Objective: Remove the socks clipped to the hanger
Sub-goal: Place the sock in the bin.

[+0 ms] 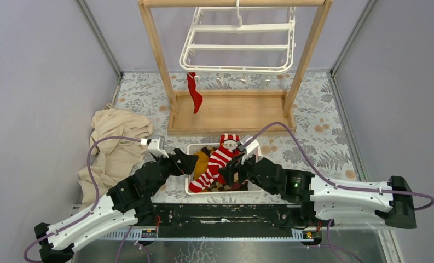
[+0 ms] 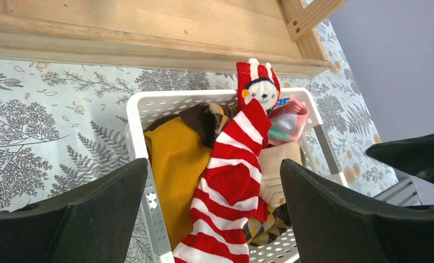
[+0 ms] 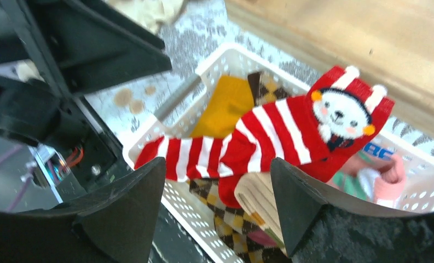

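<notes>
The white hanger [image 1: 239,46] hangs from the wooden rack's top bar, with one plain red sock [image 1: 194,93] clipped at its front left corner. Other socks lie in the white basket [image 1: 188,186]: a red-white striped sock [image 1: 217,161] with a bear face on top, a mustard one [image 2: 173,159], a tan one [image 2: 277,164], a pink one [image 2: 288,118] and an argyle one [image 3: 233,219]. My left gripper [image 2: 213,164] hovers open over the basket's left side. My right gripper [image 3: 217,160] is open above the striped sock [image 3: 258,142], holding nothing.
The wooden rack [image 1: 228,112] stands behind the basket on its flat base. A crumpled beige cloth [image 1: 116,139] lies at the left. Purple cables loop from both wrists. Grey walls enclose the floral-patterned table.
</notes>
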